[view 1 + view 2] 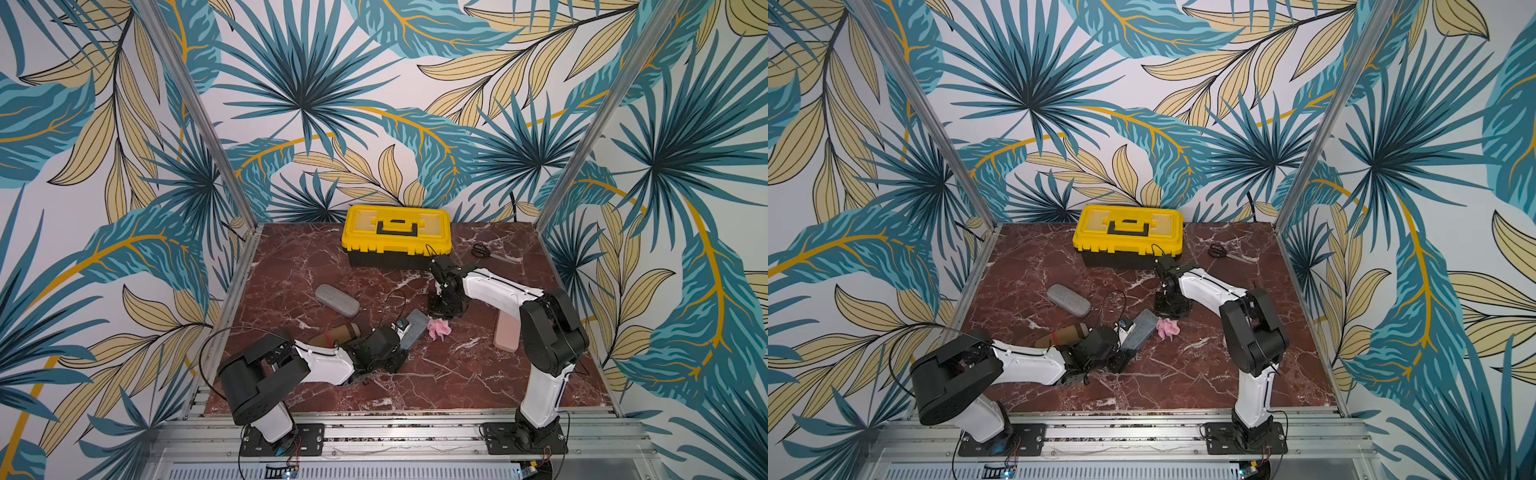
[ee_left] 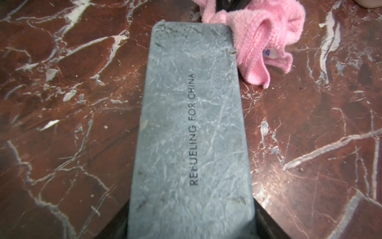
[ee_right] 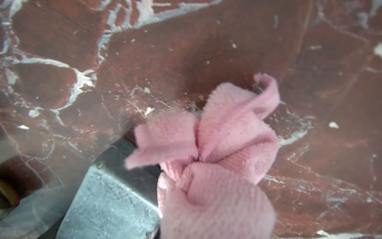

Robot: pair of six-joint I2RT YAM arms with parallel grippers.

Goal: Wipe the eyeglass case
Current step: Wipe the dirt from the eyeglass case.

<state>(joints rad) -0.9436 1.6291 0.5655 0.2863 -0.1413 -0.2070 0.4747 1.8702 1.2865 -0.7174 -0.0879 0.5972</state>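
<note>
Pictured in both top views: a grey eyeglass case, clamped at its near end in the left pincer, at the middle of the red marble desk. Ran slantwise, long axis pointing from that pincer away and to the right, far end just beside a pink cloth pinched in the clenched right pincer, aimed straight down.

Shown only from above: a yellow toolbox at the back, scissors near the far right corner, a grey oval case, a brown case partly behind the left arm, a pink case half hidden by the right arm.

Shown only by the left wrist camera: a scuffed, veined finish and the words "REFUELING FOR CHINA" along the length of the case, far corner touching the cloth. Caught by the right wrist camera, blurred: one corner of the case against gathered folds of cloth.

Could not make out pincer fingertips in either wrist view beyond dark edges flanking the case; could not tell whether the case rested on the desk or hung clear.
</note>
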